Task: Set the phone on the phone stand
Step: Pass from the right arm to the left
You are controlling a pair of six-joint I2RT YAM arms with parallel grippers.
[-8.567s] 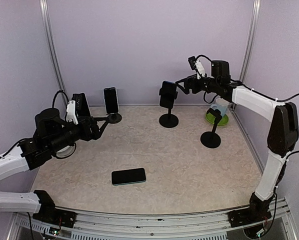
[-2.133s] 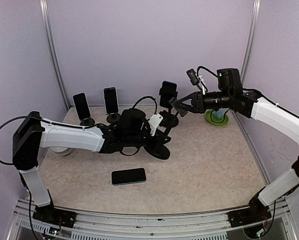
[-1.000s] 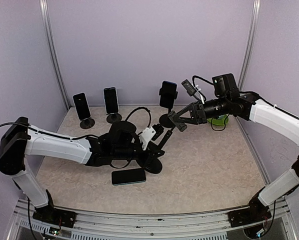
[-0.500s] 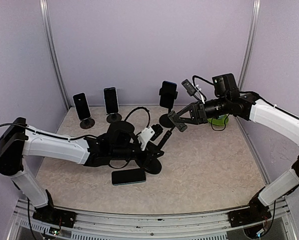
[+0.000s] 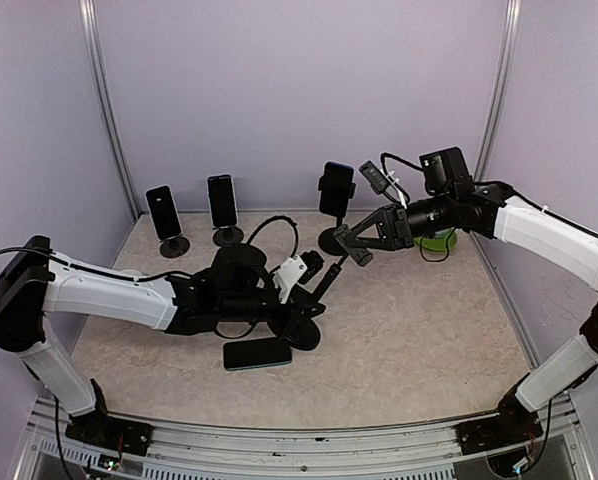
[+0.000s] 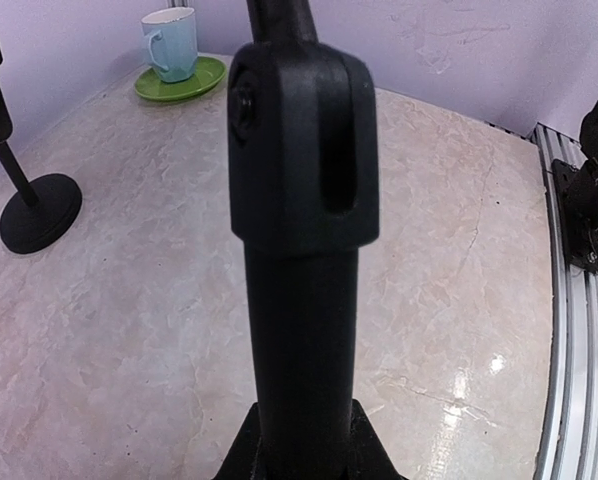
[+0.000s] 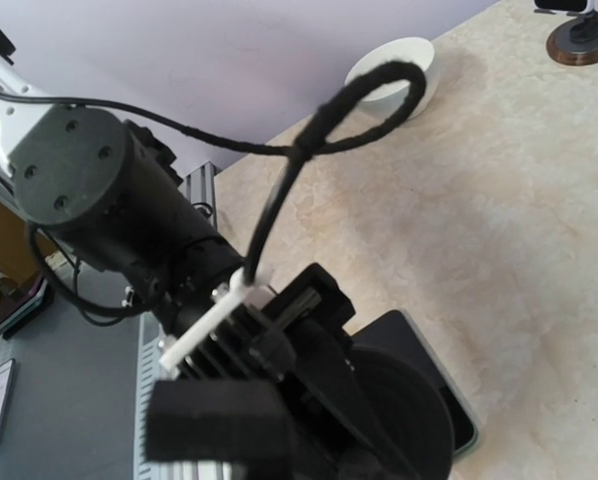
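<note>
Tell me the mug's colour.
Light blue mug, on a green saucer; the left wrist view shows it best.

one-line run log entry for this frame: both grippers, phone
left gripper: shut on phone stand stem | right gripper: appears shut on stand head | phone: flat on table by stand base, not mounted

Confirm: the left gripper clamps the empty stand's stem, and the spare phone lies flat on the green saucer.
Wrong place: the top external view shows the spare phone lying flat on the table, by the base of the empty stand.
</note>
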